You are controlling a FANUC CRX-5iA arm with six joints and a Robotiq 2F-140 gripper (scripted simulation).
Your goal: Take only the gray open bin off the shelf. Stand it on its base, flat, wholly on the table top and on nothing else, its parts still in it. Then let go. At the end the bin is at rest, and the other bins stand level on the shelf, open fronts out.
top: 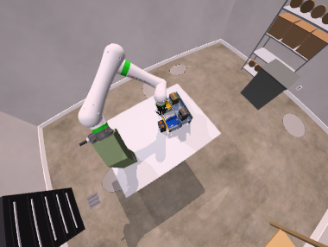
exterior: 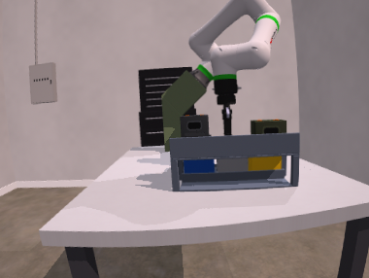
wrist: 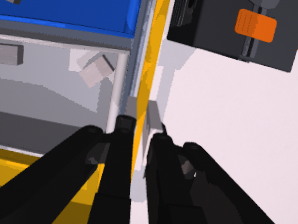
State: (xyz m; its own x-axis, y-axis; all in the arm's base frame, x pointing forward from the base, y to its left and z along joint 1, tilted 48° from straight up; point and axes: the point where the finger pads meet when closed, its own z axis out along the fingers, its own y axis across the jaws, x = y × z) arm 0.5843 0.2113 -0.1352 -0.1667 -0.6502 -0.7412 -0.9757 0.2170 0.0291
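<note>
I have my claw (top: 162,111) (exterior: 227,132) (wrist: 139,112) pointing down at the front edge of the shelf (exterior: 235,146), its fingers drawn nearly together around the yellow strip (wrist: 148,65); I can't tell whether they're gripping anything. The gray open bin (exterior: 232,164) (wrist: 120,86) is on the shelf, parts inside, between the blue bin (top: 173,123) (exterior: 199,165) (wrist: 70,17) and the yellow bin (exterior: 265,163). The shelf stands on the white counter (top: 142,142) (exterior: 117,204) (wrist: 240,130), a dark case (wrist: 235,35) just beyond its front edge.
</note>
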